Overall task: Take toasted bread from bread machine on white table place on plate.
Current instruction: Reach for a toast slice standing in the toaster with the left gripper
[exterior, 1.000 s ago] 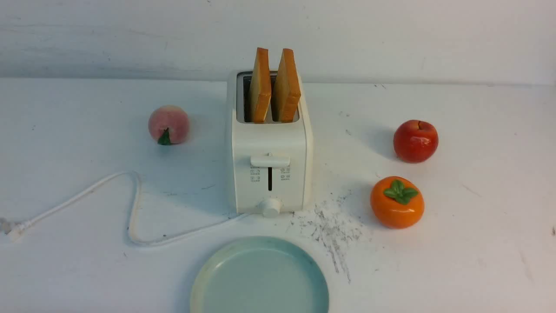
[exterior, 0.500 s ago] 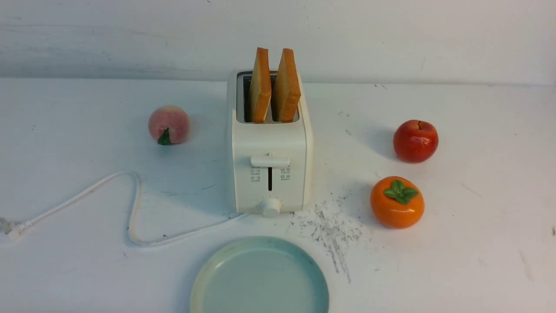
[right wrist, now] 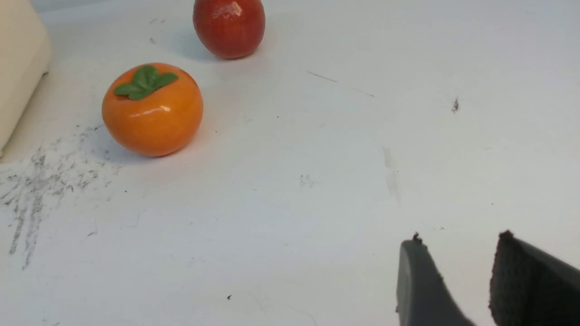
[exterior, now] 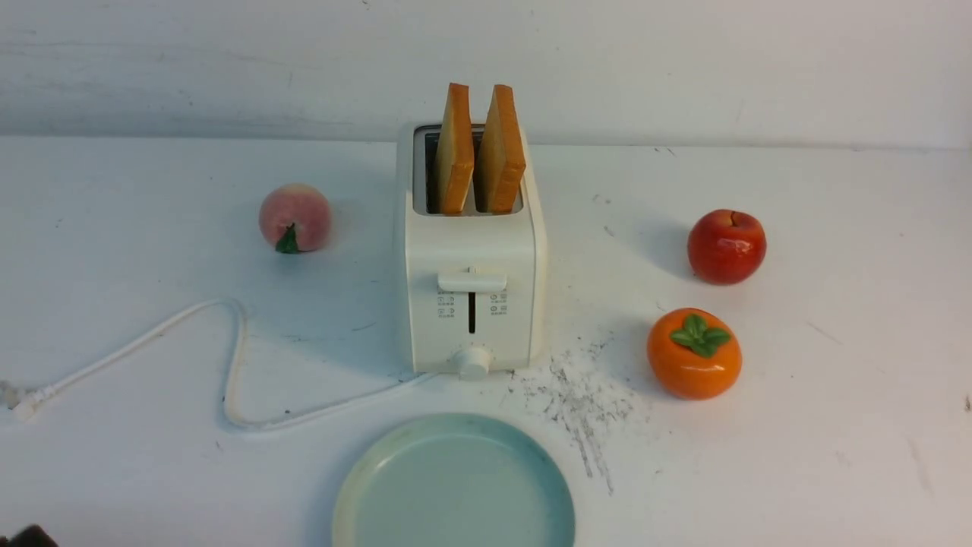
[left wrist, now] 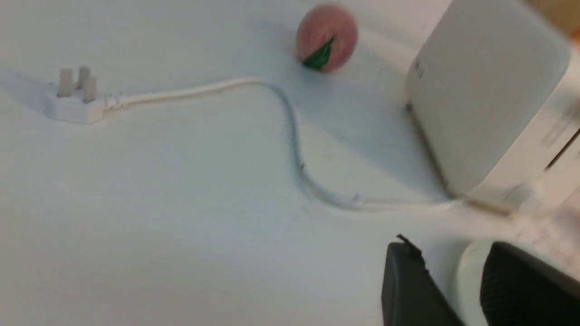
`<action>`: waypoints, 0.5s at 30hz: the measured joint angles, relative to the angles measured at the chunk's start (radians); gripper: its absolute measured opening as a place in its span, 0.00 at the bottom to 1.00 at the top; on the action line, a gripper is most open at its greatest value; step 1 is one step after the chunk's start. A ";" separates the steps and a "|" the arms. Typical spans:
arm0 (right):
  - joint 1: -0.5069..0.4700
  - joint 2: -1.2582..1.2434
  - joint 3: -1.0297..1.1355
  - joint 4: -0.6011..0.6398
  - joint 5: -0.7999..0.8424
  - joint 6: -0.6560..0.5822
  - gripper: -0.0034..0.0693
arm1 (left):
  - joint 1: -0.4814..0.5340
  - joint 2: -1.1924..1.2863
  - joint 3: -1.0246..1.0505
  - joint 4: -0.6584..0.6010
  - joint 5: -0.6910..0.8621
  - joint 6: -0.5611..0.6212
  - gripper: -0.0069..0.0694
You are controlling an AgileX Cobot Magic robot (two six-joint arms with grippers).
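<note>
Two slices of toasted bread stand upright in the slots of the cream-white bread machine at the middle of the white table. The pale blue-green plate lies bare in front of it. In the left wrist view my left gripper is open and empty, with the plate's rim showing between its fingers and the bread machine beyond. Only a dark bit of that arm shows in the front view. My right gripper is open and empty over bare table.
A peach lies left of the bread machine. A red apple and an orange persimmon lie to its right. The white power cord loops left to a plug. Grey-black scratches mark the table.
A dark part of my left arm has come into the bottom left corner of the front view. The toast, bread machine, plate and fruit have not moved.
</note>
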 joint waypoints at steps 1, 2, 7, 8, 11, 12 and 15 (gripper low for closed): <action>0.000 0.000 0.000 0.000 0.000 0.000 0.38 | 0.000 0.000 0.000 -0.052 -0.071 -0.026 0.40; 0.000 0.000 0.000 0.003 0.000 0.002 0.38 | 0.000 0.000 0.000 -0.078 -0.108 -0.038 0.40; 0.000 0.000 0.011 0.149 -0.068 0.084 0.38 | 0.000 0.000 0.000 -0.213 -0.339 -0.103 0.37; 0.000 0.000 0.012 0.232 -0.119 0.123 0.38 | 0.000 0.000 0.000 -0.239 -0.452 -0.146 0.33; 0.000 0.000 0.012 0.350 -0.223 0.152 0.38 | 0.000 0.000 -0.008 -0.247 -0.636 -0.246 0.20; 0.000 0.000 0.012 0.374 -0.246 0.156 0.38 | 0.000 0.000 -0.021 -0.237 -0.647 -0.265 0.15; 0.000 0.000 0.012 0.425 -0.316 0.156 0.38 | 0.000 0.000 -0.117 -0.151 -0.602 -0.290 0.07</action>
